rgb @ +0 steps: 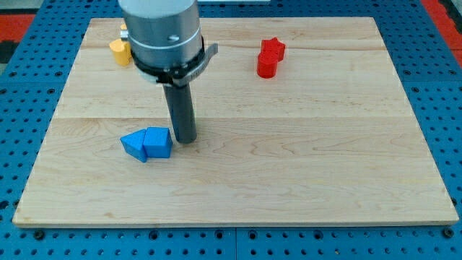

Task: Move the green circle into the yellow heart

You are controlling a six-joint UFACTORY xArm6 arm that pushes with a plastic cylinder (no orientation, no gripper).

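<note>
No green circle shows in the camera view; the arm's body may hide it. A yellow block [119,51] sits near the view's top left, partly hidden behind the arm, so I cannot make out its shape. My tip [185,139] rests on the board left of centre, just right of two blue blocks [148,144] that touch each other. The tip is very close to the right blue block; I cannot tell if it touches. The yellow block lies well above and to the left of the tip.
The wooden board [303,173] lies on a blue perforated table. Two red blocks [270,57] sit together near the view's top, right of centre, the upper one star-shaped. The arm's grey body [162,32] covers the board's top centre-left.
</note>
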